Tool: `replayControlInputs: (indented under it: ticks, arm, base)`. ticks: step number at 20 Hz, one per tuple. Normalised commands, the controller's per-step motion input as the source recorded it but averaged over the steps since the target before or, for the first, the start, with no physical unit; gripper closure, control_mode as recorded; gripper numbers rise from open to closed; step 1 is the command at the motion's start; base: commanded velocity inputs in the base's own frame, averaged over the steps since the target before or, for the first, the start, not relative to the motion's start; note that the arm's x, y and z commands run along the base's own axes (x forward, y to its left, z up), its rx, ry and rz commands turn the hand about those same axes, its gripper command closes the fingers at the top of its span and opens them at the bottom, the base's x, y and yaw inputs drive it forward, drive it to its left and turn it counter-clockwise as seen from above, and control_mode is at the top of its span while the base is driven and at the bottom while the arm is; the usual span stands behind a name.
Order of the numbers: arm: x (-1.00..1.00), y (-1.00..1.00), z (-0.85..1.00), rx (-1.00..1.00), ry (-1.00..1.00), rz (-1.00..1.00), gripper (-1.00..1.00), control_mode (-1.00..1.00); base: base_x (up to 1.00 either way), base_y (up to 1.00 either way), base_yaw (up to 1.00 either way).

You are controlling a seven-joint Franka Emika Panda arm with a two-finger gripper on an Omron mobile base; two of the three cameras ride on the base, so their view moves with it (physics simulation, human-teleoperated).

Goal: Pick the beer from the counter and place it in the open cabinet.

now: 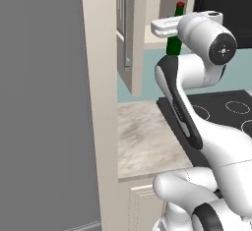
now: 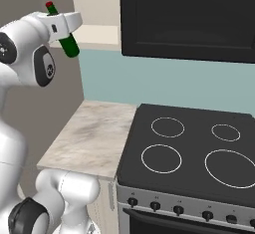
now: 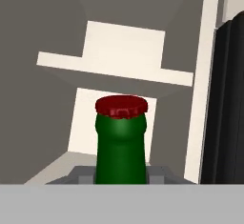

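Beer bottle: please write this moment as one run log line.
stage: carrying | hand: shut on bottle | bottle: lifted off counter, tilted | cabinet: open, ahead | placed: not yet

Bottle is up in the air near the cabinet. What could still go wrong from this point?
1. The beer hangs tilted in the shut gripper; set down at that angle, it could topple on the pale shelf of the open cabinet.
2. The red cap leads toward the shelf's front edge and might clip it.
3. The cabinet door stands close beside the hand, so a sideways swing could knock it.
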Motion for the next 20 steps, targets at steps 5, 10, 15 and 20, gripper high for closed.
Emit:
replayControlInputs:
  ticks: [5,10,15,20]
  arm:
    - [0.0,0.0,0.01,0.05,0.03,-0.01,1.0,-1.0]
    - [0.0,-0.12,0.0,0.05,0.0,0.0,1.0,-1.0]
    - [0.01,-0.16,0.0,0.07,0.0,0.0,1.0,-1.0]
    - [0.16,-0.08,0.02,0.09,-0.02,0.0,1.0,-1.0]
  base:
    - [0.0,0.0,0.0]
    - [0.0,0.0,0.0]
    - [0.0,0.0,0.0]
    - [0.0,0.0,0.0]
